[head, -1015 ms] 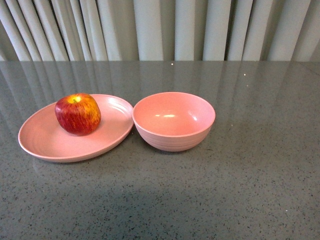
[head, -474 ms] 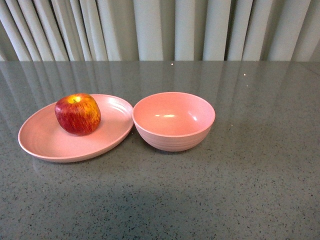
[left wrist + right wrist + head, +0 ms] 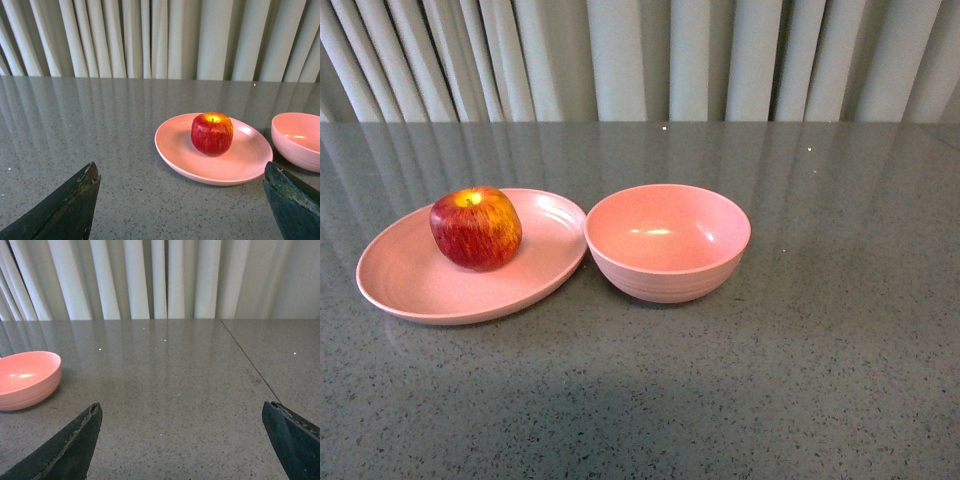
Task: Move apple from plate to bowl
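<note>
Grey speckled tabletop (image 3: pixel 800 380), pale curtains (image 3: pixel 620 60) behind. 1 red apple (image 3: pixel 475 228) sits on the pink plate (image 3: pixel 410 285), toward its far side. The empty bowl (image 3: pixel 667 242) stands just right of the plate. Left gripper (image 3: pixel 181 167) and right gripper (image 3: pixel 181 406) are spread wide, empty, back from the plate. The reach seems unstarted; next, the left gripper should straddle the apple.

Illumination: soft, even and moderately bright, apparently supplied from above; no hard-edged shadow is cast. A pale elongated highlight is recorded on the inner wall of the bowl (image 3: pixel 667 240), and a faint contact shadow is laid beneath it. Behind the bowl, the folds of the curtain (image 3: pixel 640 60) are mirrored as pale streaks in the glossy table (image 3: pixel 820 380), with pinpoint glints. In front of the bowl, a broad diffuse shadow is spread. Focus: adequately sharp throughout; slight grain is noted.
</note>
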Tool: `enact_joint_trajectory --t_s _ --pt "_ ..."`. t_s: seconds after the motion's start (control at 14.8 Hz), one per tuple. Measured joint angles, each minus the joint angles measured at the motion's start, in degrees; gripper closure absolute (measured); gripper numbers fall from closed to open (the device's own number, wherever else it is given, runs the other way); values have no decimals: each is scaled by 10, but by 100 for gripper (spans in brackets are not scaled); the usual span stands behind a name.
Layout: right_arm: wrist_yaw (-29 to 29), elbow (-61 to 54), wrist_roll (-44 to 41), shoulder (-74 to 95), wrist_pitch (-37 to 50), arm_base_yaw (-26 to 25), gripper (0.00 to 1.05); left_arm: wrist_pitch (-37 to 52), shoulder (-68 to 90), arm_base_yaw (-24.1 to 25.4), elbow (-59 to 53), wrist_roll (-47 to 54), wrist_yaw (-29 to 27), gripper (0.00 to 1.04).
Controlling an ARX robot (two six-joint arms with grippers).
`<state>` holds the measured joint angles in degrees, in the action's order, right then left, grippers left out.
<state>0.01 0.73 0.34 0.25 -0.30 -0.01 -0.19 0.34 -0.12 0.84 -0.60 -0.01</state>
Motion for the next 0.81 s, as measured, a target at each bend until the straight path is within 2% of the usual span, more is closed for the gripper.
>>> enact_joint_trajectory --t_s 0.14,0.2,0.27,0.34,0.41,0.54,0.74,0.81 --pt "0 0 0 0 0 0 7 0 0 0 0 0 0 7" --pt "0 0 0 0 0 0 7 -31 6 -8 7 -2 -21 7" --pt "0 0 0 0 0 0 7 -87 42 -35 28 -10 -77 7" --pt "0 0 0 0 0 0 7 -121 73 -44 47 -11 -110 7" --pt "0 0 0 0 0 0 7 -117 82 -36 50 -11 -115 7" --pt "0 0 0 0 0 0 7 -69 117 -15 78 -13 -96 7" --pt "0 0 0 0 0 0 7 73 267 -15 114 1 -41 7" --pt "0 0 0 0 0 0 7 142 361 -29 150 10 -24 7"
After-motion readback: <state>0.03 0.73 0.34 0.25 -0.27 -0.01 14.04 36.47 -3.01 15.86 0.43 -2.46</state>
